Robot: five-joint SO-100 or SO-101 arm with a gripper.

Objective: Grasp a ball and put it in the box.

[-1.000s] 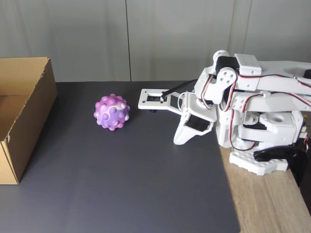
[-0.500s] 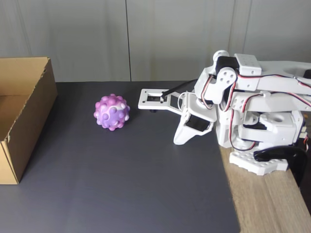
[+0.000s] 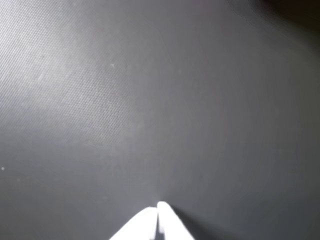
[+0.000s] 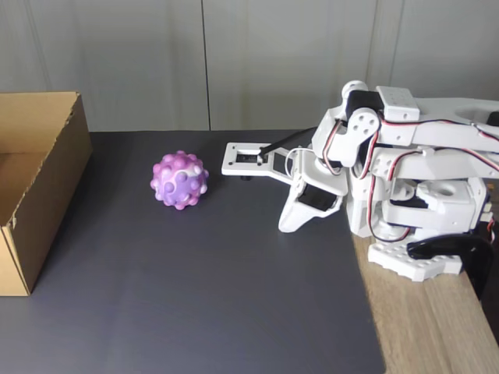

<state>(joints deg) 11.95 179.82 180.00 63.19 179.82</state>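
The ball (image 4: 179,180), bumpy and marbled purple, pink and white, rests on the dark mat in the fixed view, between the box and the arm. The brown cardboard box (image 4: 48,183) stands open-topped at the left edge. My gripper (image 4: 288,226) hangs folded against the white arm at the right, tip low over the mat, well to the right of the ball. In the wrist view the two white fingertips (image 3: 150,220) meet in a point, so the gripper (image 3: 158,206) is shut with nothing in it, over bare mat.
A dark grey mat (image 4: 203,296) covers most of the table. The arm's base (image 4: 421,234) sits on a wooden strip (image 4: 437,327) at the right. A grey wall runs behind. A white camera bracket (image 4: 248,160) sticks out from the arm toward the ball.
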